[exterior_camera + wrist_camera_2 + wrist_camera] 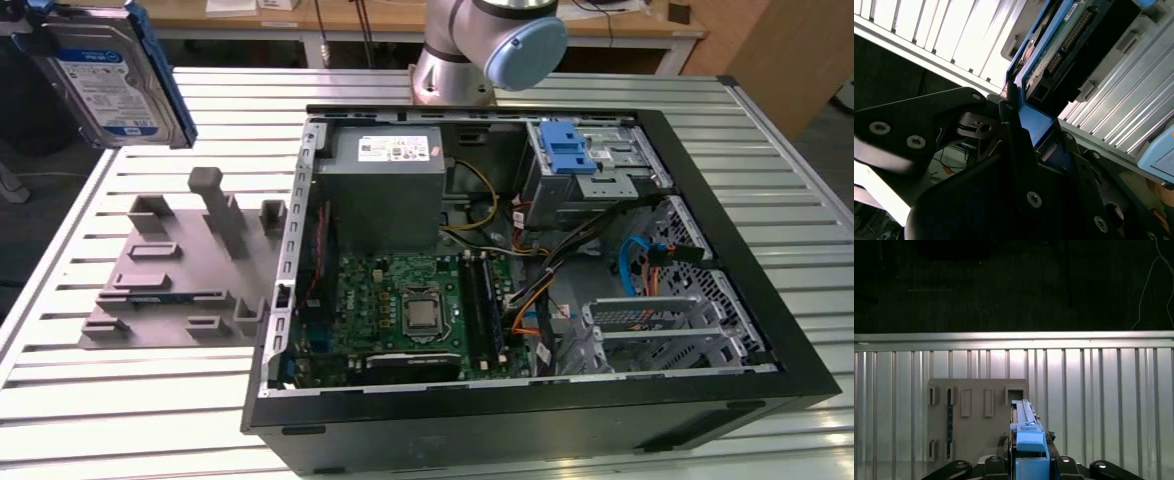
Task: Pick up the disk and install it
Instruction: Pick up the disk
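Observation:
The disk [114, 75], a silver-grey hard drive with a blue-and-white label and blue rails, hangs upright in the air at the exterior view's far upper left, above the table's edge. In the first wrist view the disk [1026, 432] appears edge-on, and my gripper [1029, 467] is shut on its blue carrier end. The second wrist view shows the disk's circuit-board side [1064, 45] held between the black fingers [1014, 135]. The open computer case [287, 300] lies to the exterior view's right of the disk.
A grey fixture plate [174, 270] with upright pegs lies on the slatted metal table [134, 400], below the held disk. Inside the case are a grey power supply [380, 190], a motherboard [400, 310] and a drive cage with a blue latch [567, 150]. The arm's base [481, 50] stands behind the case.

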Available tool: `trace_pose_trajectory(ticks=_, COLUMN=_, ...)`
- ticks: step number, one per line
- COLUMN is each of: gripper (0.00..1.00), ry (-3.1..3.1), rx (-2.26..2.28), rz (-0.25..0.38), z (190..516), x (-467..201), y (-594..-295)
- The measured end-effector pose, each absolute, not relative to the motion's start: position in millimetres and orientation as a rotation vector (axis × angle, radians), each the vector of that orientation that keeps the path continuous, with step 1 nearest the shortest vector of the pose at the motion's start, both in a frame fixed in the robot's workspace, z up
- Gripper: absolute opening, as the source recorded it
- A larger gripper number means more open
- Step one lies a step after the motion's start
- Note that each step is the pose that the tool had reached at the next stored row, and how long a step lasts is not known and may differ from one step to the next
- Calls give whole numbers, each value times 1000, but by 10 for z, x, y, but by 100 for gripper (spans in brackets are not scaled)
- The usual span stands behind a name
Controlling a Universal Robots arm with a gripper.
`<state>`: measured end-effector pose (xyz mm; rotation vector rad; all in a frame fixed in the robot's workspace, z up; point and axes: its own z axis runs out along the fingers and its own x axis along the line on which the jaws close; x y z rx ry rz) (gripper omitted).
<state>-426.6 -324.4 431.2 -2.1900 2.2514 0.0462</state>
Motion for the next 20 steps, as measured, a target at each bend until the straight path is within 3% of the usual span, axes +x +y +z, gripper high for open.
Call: trace_pose_trajectory(ticks=20, gripper=36, ry=2252, rx=-2191, rz=45, z=4665, x=-4266, y=-3216)
